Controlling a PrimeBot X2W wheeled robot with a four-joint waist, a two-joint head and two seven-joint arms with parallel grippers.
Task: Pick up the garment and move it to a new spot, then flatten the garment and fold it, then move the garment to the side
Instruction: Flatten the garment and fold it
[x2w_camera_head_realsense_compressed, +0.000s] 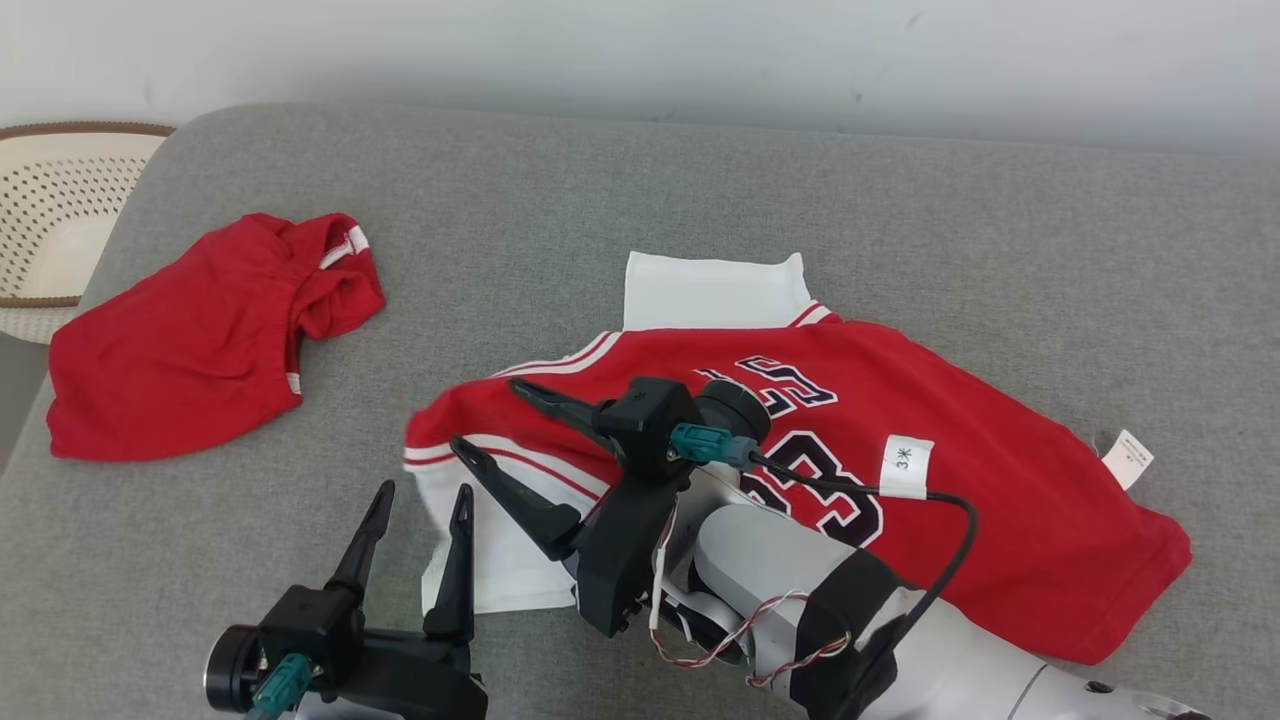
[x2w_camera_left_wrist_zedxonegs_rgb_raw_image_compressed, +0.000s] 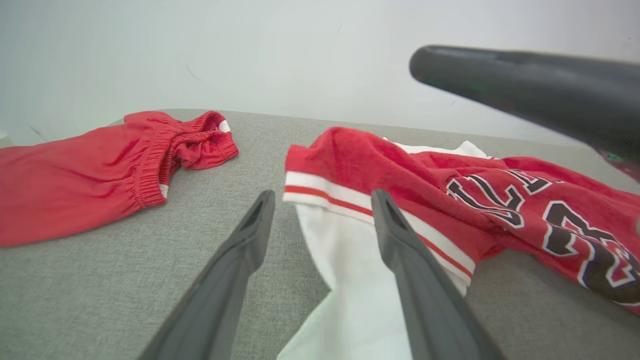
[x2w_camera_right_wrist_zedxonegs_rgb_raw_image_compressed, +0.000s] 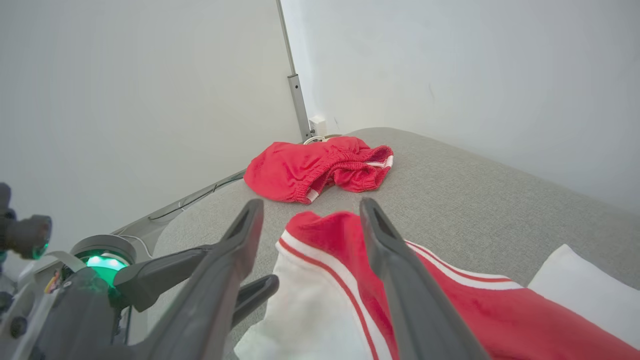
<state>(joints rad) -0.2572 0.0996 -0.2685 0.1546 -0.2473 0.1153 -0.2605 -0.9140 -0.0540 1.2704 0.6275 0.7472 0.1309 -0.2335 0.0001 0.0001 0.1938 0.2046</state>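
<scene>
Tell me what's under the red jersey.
White cloth pokes out from under the red jersey at its far edge and near-left corner. Whatever its middle covers is hidden.

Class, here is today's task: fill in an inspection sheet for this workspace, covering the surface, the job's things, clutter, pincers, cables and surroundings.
Surface: grey fabric cushion, flat.
Job's things: red jersey with white sleeves, spread out but rumpled, not folded; white tag on it.
Clutter: red shorts, bunched, apart from the jersey on the robot's left.
Pincers: left pincer open at the white sleeve's edge; right pincer open over the striped sleeve hem, holding nothing.
Cables: black cable loops above the jersey; twisted wires on the right forearm.
Surroundings: pale wall; cream perforated basket beyond the cushion's left end.
</scene>
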